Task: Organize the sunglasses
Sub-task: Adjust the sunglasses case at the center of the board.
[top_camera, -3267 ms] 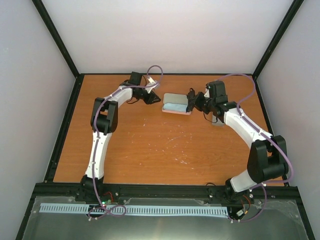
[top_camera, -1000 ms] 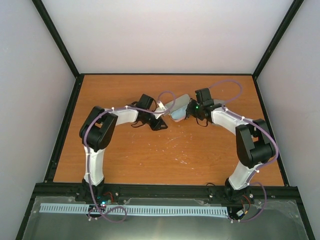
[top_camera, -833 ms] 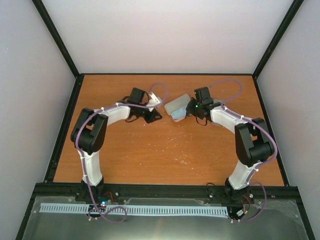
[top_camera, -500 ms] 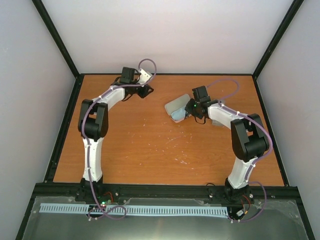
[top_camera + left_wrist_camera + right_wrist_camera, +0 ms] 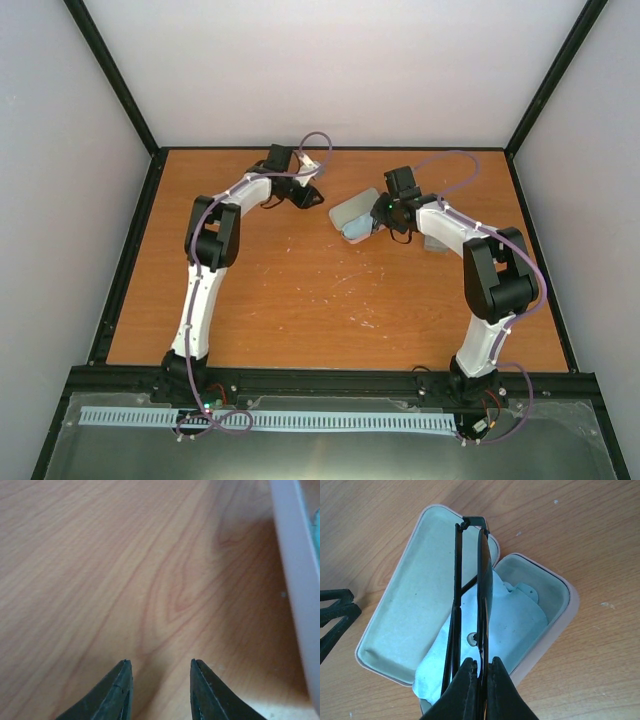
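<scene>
Top camera looks down from the near edge over the whole orange wooden table (image 5: 300,300); wrist cameras sit close (left closest), the right sharing the open pink oblong case (image 5: 405,600) with it.

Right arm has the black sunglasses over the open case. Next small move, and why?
Probably lower the right gripper a little so the folded sunglasses settle onto the cloth in the case. Its jaws are shut on them right over the open case; the left gripper is open, beside it, holding nothing.

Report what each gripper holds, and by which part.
Right gripper: shut on the black sunglasses, pinching the folded frame near a nose pad, over the open case. Left gripper: nothing, jaws apart above bare table.
</scene>
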Controlling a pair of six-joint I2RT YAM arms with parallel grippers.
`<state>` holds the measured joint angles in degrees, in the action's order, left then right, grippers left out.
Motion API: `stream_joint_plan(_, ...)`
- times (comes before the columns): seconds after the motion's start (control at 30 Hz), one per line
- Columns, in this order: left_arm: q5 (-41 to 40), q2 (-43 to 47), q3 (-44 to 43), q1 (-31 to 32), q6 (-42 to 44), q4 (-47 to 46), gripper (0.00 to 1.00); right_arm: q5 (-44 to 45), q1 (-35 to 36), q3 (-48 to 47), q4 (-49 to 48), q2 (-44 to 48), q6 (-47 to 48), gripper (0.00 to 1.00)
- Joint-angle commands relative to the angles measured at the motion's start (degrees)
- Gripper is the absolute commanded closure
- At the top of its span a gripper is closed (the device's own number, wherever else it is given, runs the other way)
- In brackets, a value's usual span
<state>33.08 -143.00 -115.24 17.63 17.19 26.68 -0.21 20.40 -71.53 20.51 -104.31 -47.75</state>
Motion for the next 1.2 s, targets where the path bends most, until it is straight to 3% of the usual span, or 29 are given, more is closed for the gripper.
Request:
stream_joint_plan(0.0, 3.72, 0.11, -1.98, 2.28, -1.19, 1.13, 0.66, 2.26, 0.18, -1.17, 1.30, -0.32, 0.34, 0.97)
stream_joint_plan(0.57, 8.15, 5.99, 10.41, 5.84, -3.94, -2.58, 0.66, 4.47, 0.18, 1.50, -0.53, 0.57, 1.01, 0.97)
stream_joint_plan(0.9, 8.46, 8.83, 14.23, 6.75, -4.72, -4.40, 0.66, -4.50, -0.34, 7.05, -15.01, -0.45, 3.90, 0.97)
stream_joint_plan(1.17, 8.32, 9.60, 14.84, 6.90, -4.71, -4.56, 0.66, -8.31, -0.45, 6.88, -17.64, -3.69, 4.16, 0.97)
